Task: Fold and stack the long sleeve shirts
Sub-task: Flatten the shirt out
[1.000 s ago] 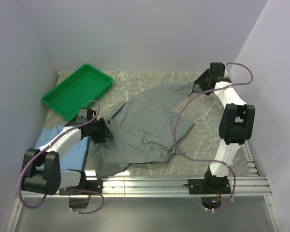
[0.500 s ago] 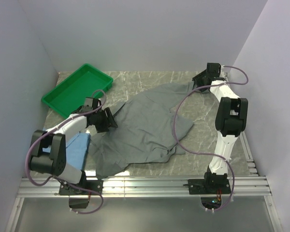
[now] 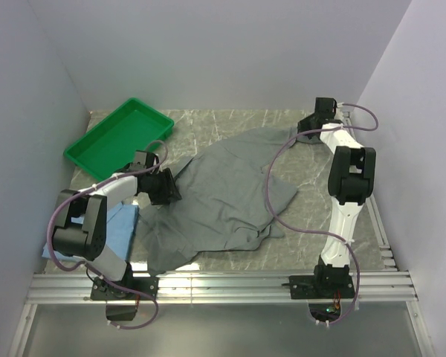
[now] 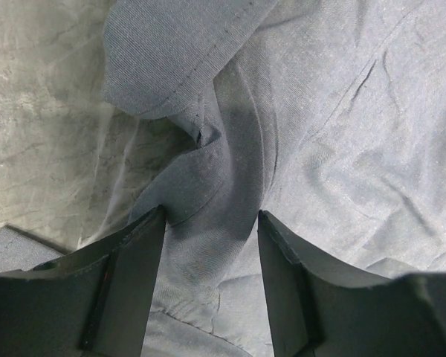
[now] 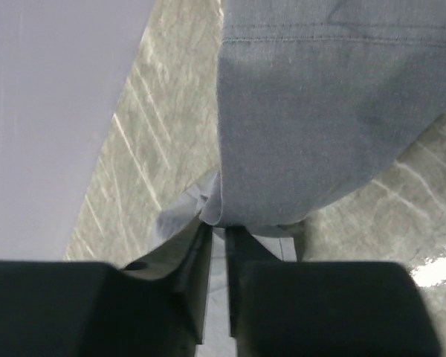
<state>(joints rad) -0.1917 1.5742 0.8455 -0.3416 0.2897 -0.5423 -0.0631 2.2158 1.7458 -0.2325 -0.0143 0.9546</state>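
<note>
Overhead view only: full layout. The grey shirt (image 3: 223, 193) lies spread and rumpled across the middle of the marble table (image 3: 320, 193). Its long axis runs diagonally, from the near-left edge out to a narrow tip at the far right. Cannot tell from here which end is the collar.

The blue shirt (image 3: 123, 219) lies at the near left, just beside the grey one and partly under the left arm.

Right wrist view adds what the overhead cannot resolve. The right gripper (image 5: 219, 230) has its fingers drawn almost together. A rounded, stitched edge of the grey shirt (image 5: 320, 111) is pinched between the tips, close beside the pale wall (image 5: 59, 111). Overhead, that gripper (image 3: 306, 130) sits at the shirt's far-right tip.

Left wrist view: the left gripper (image 4: 212, 216) has its jaws well apart. They straddle a raised fold of the grey shirt (image 4: 342, 149) without closing on it, so nothing is held. Bare marble shows left of the fold. Overhead, this gripper (image 3: 163, 187) is over the shirt's left edge.

Container: the green tray (image 3: 97, 145) stands in the far-left corner, apart from both shirts. Its floor shows only bare green plastic.
</note>
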